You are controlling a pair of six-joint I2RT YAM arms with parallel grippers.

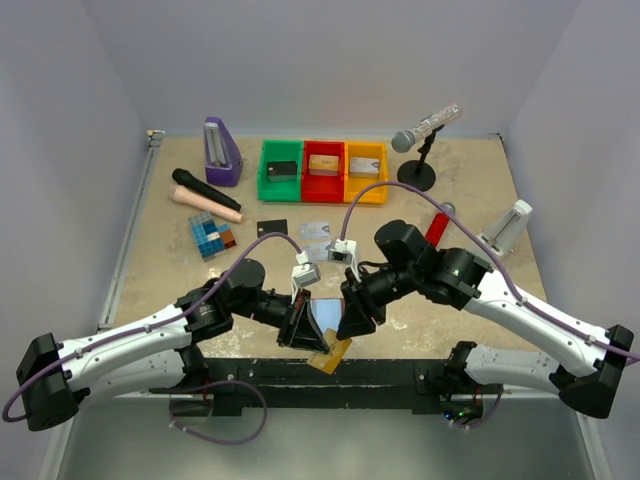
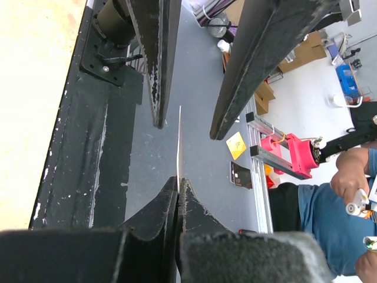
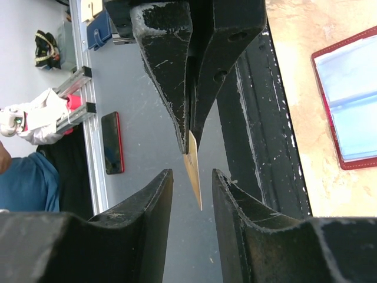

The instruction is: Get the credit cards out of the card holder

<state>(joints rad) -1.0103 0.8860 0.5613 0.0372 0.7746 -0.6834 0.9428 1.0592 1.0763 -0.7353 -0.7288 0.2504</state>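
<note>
Gold card (image 3: 196, 188) is out, pinched tight in the left claw (image 2: 178, 191), and the right claw (image 3: 191, 173) gapes around it. The black card (image 1: 271, 227) and silver card (image 1: 315, 232) lie on the surface (image 1: 470, 200). The card holder (image 3: 347, 100) lies open right beside the claws; can't tell if another card's still inside.

We see white shells on left arm (image 1: 112, 350) and right arm (image 1: 540, 318), black joints, lilac cables (image 1: 265, 238) looping over each, scuffed matte-black fingers (image 3: 144, 236), paint chipped.
</note>
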